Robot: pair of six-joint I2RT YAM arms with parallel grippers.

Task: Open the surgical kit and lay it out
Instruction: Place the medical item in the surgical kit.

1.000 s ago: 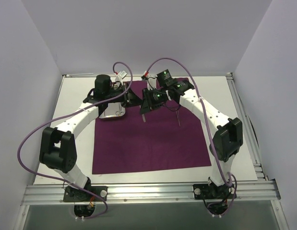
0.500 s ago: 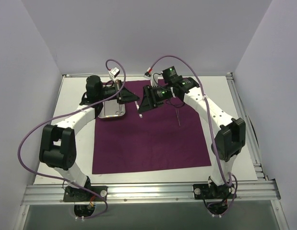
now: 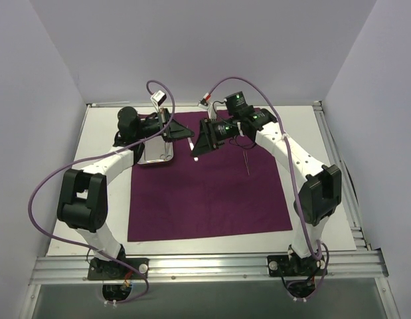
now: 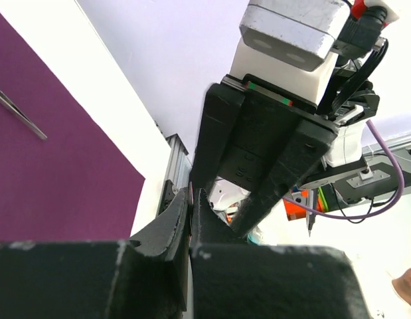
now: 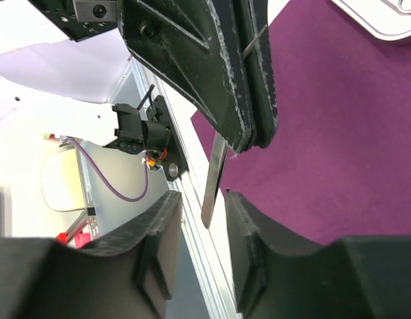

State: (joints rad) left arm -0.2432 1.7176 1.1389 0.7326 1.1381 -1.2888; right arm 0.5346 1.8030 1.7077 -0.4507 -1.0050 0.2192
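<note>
Seen from above, the purple cloth wrap [image 3: 205,199] lies spread flat. The steel tray [image 3: 157,154] sits at its far left edge, and a thin silver instrument [image 3: 246,163] lies toward its right side. Only the right wrist view shows the left gripper [image 5: 250,141] pinched closed on a flat silver strip [image 5: 214,179]. The strip's free end hangs in front of the right gripper [image 5: 204,199], whose jaws stand apart.
</note>
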